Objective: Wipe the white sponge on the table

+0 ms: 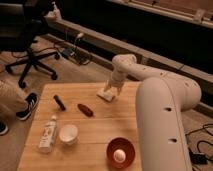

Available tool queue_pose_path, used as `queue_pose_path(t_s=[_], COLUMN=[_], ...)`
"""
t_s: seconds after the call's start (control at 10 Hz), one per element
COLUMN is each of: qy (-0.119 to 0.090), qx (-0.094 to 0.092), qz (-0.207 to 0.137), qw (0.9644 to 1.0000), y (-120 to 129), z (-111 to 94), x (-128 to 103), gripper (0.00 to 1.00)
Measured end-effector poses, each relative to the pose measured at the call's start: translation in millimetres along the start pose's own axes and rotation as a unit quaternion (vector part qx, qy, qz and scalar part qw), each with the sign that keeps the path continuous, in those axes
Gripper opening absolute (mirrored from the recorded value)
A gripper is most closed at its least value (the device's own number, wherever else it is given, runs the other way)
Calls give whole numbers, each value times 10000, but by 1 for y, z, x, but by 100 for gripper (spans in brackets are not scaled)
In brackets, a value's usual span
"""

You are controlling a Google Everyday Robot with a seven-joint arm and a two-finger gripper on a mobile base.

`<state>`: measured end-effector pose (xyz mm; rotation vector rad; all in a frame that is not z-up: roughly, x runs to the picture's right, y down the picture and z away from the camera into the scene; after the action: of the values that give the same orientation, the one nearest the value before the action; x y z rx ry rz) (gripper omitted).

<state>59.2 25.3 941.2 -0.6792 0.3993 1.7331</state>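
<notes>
Gripper (114,88): spread wide, pointing down, close to the far edge of the table (100,127).
White sponge (105,94): flat on the wood, just beside and below the gripper; contact unclear.
Room: bare wood on the gripper's near side.

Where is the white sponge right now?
In the camera view, the white sponge lies at the far edge of the table, right of the middle, just under the pincer.

No legible text or labels
</notes>
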Motion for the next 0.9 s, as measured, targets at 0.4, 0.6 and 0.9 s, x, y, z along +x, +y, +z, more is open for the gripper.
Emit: queue_pose_path(t_s=[0.4,0.6,0.9], qy=[86,53,43], qx=[-194,-284,-320], qz=[289,348,390], qw=[9994,9990,9987], y=[-15,-16,-17], z=[7,11,19], x=[1,-2,-7], gripper=[65,65,65])
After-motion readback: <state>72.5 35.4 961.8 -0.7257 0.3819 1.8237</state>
